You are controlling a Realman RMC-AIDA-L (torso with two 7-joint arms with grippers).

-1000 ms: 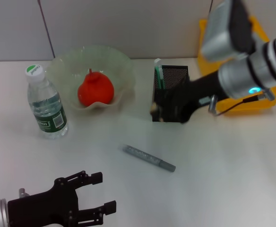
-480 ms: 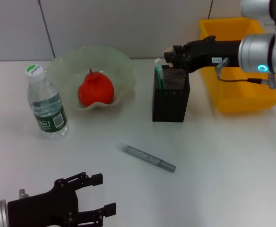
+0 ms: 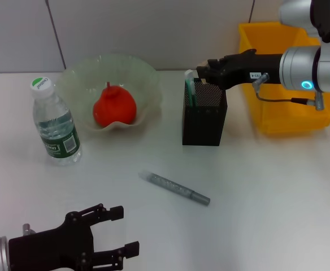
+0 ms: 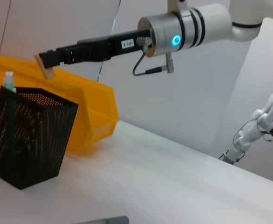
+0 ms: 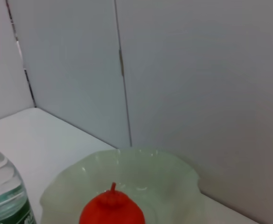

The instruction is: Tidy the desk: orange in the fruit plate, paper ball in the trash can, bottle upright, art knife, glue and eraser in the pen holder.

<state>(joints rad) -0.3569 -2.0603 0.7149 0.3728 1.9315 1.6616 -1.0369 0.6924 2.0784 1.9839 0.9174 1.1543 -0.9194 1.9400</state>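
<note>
Right claw point(image 3: 203, 72) higher; eraser point(image 4: 45, 65) in head and L-wrist views.

Pretty plain setup here: a white table point(image 3: 278, 192) with a smooth matte top, pushed right up against a pale grey panelled wall point(image 3: 153, 28). The wall panels are split by thin dark vertical seams point(image 5: 122, 70). Lighting is soft and even, with just faint shadows on the table.
</note>
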